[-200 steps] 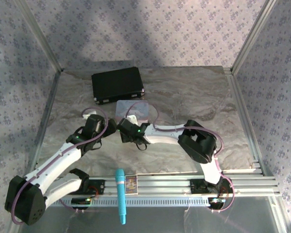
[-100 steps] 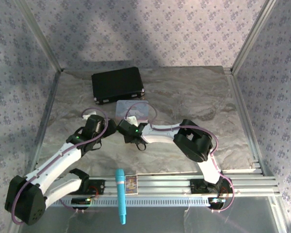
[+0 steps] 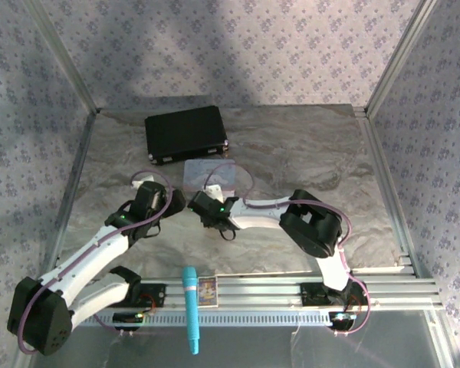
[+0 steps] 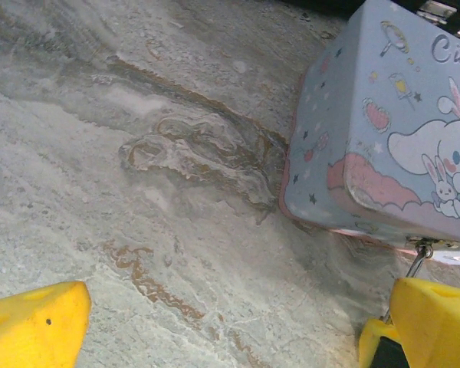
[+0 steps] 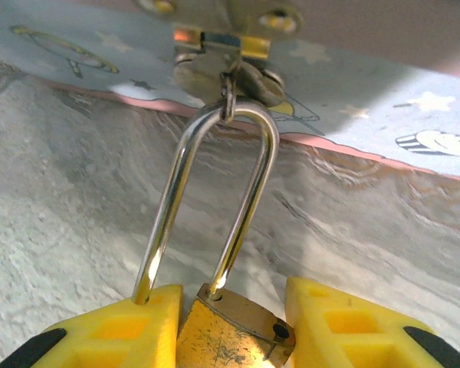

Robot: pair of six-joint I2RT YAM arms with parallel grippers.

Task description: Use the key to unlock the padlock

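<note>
The padlock (image 5: pixel 228 345) is hooked by its shackle through the latch on the near side of the pastel tin (image 3: pixel 208 175). Its brass body is clamped between the right claw's (image 5: pixel 231 322) yellow fingers. The left claw (image 4: pixel 222 330) sits just left, fingers apart over bare tabletop (image 3: pixel 314 153). A black case (image 3: pixel 185 133) lies just beyond the tin.

right pincer (image 5: pixel 234 316) clamping padlock (image 5: pixel 228 341), hooked through hasp (image 5: pixel 228 79)
</note>
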